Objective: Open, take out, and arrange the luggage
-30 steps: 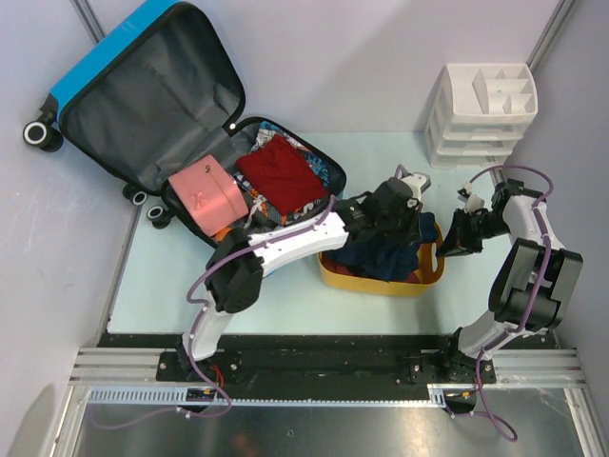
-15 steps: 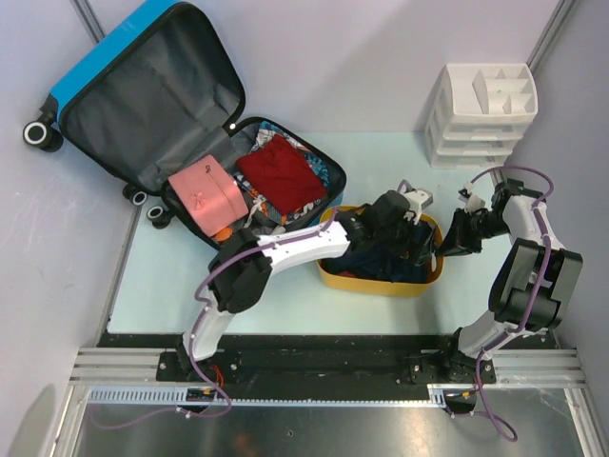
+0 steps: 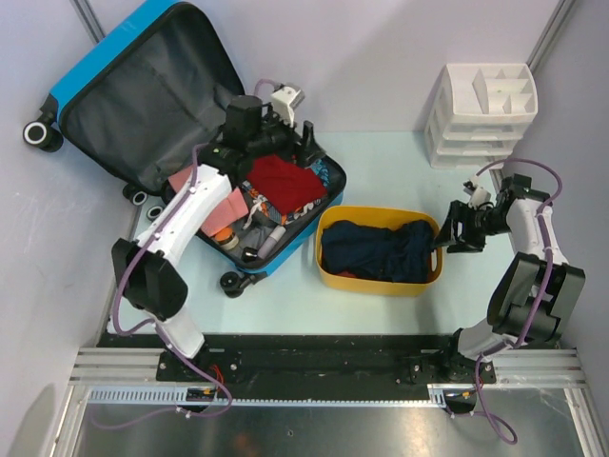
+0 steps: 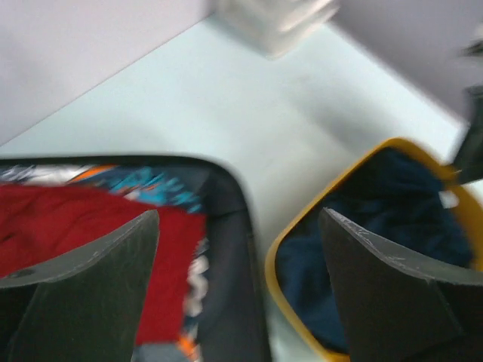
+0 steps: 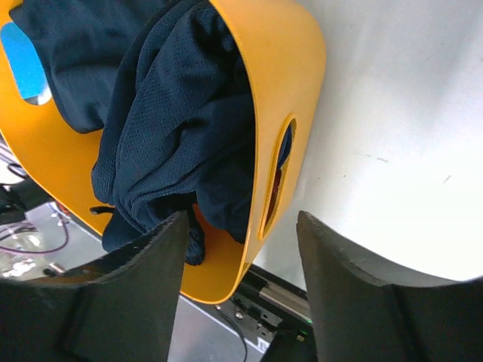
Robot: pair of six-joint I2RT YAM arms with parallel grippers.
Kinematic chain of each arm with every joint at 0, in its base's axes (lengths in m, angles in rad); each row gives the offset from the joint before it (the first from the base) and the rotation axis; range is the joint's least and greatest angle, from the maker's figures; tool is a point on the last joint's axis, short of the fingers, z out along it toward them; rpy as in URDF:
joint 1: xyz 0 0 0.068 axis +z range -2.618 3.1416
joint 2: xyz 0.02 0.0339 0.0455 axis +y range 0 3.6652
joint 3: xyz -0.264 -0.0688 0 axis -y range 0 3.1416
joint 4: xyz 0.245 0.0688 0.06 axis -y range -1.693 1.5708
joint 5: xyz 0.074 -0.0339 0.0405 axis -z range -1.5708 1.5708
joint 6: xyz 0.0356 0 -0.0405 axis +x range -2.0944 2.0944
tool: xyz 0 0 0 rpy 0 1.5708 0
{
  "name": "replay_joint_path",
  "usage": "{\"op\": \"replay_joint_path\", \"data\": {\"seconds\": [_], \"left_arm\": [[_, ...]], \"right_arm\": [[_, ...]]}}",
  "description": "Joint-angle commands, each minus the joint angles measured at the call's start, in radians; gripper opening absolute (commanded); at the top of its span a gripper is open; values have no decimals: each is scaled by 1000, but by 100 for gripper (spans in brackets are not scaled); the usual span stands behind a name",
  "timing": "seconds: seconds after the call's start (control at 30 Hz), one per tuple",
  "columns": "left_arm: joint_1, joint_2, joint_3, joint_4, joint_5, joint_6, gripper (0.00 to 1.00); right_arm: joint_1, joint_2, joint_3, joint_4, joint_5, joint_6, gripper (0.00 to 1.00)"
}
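With the bright-blue hard-shell suitcase (image 3: 95,59) lying open at the far left of the pale-green table (image 3: 381,162), you have walls close behind and beside it; its grey-lined lid stands tilted back toward that corner, and its base lies flat on the table with a folded red garment (image 3: 281,181) on top of the packed things and a small pink pouch (image 3: 181,179) partly hidden under your left arm. Your left gripper (image 3: 303,148) hangs over the far right corner of the base, jaws spread wide and holding nothing; the wrist view shows the black zipper rim below them. Just right of that rim sits the yellow plastic tub (image 3: 376,286) full of dark navy clothing (image 3: 381,249); only a narrow strip of table parts the tub from the suitcase. Your right gripper (image 3: 445,230) is at the tub's right end, also wide open and empty; the end wall with its handle slot shows between the fingers (image 5: 128,294), though you cannot tell whether they touch it. A white plastic drawer organiser (image 3: 481,114) fills the far right corner; bare table lies between it and the suitcase, and along the near edge.
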Motion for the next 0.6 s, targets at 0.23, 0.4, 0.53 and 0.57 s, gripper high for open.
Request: {"op": "replay_joint_path", "data": {"seconds": [0.23, 0.4, 0.53, 0.57], "left_arm": [[8, 200, -20, -255, -294, 832, 73], [7, 338, 77, -257, -336, 879, 69], [-2, 384, 92, -257, -302, 904, 68], [-5, 389, 89, -257, -293, 907, 68]], "right_arm": [[-7, -83, 21, 11, 75, -43, 87], [-3, -80, 21, 10, 68, -30, 86], [-3, -78, 21, 19, 78, -10, 86], [-2, -78, 22, 20, 80, -4, 86]]}}
